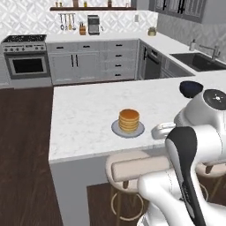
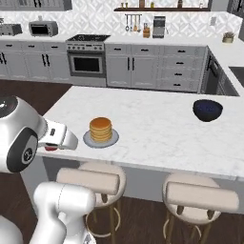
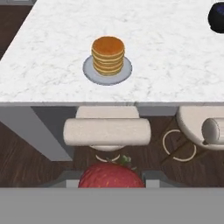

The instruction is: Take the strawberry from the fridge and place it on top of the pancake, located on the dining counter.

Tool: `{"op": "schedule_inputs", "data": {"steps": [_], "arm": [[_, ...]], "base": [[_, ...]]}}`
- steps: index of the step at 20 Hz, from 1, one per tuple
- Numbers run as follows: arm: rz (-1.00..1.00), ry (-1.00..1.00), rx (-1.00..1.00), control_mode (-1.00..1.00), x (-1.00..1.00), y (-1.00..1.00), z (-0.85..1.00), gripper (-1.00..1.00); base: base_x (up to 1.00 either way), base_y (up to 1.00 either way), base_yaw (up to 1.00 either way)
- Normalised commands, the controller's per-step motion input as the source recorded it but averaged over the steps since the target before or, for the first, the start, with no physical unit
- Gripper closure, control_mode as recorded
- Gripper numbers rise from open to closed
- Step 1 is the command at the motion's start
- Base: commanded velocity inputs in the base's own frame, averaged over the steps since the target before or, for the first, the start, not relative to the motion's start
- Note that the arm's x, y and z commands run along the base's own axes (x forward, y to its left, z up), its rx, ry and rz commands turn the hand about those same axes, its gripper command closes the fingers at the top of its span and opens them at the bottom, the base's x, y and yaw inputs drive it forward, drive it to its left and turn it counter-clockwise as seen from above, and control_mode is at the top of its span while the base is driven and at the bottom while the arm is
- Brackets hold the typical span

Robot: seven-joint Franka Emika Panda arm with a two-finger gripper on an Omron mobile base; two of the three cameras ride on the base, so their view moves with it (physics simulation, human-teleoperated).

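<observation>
Left base view: the pancake (image 1: 129,120) sits on its plate (image 1: 116,129) in the middle of the white counter (image 1: 79,114).

Right base view: the hand (image 2: 51,147) at the left edge grips the red strawberry (image 2: 50,148).

Hand view: the strawberry (image 3: 111,175) is at the bottom middle, below a stool (image 3: 107,131) in the picture. The pancake (image 3: 108,54) is up top.

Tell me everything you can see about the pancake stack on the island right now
The pancake is a short, upright stack of flat round discs, golden-brown on top with paler tan edges showing the layers. It sits centred on a round grey plate, whose rim shows all around it. The plate rests on the white, grey-veined marble dining counter, toward the edge nearest the stools. Nothing lies on top of the stack and nothing else touches it; the dark blue bowl stands well apart.
</observation>
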Motion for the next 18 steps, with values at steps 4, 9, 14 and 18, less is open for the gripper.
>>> {"op": "schedule_inputs", "data": {"steps": [4,9,14,18], "arm": [[0.00,0.00,0.00,1.00,0.00,0.00,0.00,1.00],[0.00,0.00,0.00,1.00,0.00,0.00,0.00,1.00],[0.00,0.00,0.00,1.00,0.00,0.00,0.00,1.00],[0.05,-0.03,0.02,-1.00,0.26,-0.15,0.00,1.00]], "base": [[0.50,-0.03,0.23],[0.46,-0.34,0.21],[0.42,-0.46,0.15],[0.18,-0.21,0.06]]}}
